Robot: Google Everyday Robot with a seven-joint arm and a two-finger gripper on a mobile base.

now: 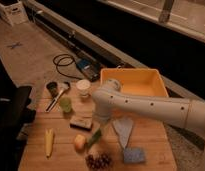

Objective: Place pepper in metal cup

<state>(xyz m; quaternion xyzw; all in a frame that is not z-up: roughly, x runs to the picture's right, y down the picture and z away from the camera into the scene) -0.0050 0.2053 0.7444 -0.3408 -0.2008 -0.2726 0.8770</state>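
Note:
The pepper (94,138), slender and dark green, lies tilted on the wooden table (156,145) between an orange fruit (79,142) and a grey cloth (123,130). My gripper (98,130) hangs from the white arm right above the pepper's upper end, not touching it. The dark metal cup (52,88) stands at the table's far left corner, well away from the gripper. A white cup (83,89) and a translucent green cup (65,104) stand near it.
A yellow bin (138,82) sits at the back right. A brush (56,98) lies by the cups, with a flat block (81,122) in the middle. A long yellow item (48,141), grapes (98,161) and a blue sponge (133,155) lie near the front edge.

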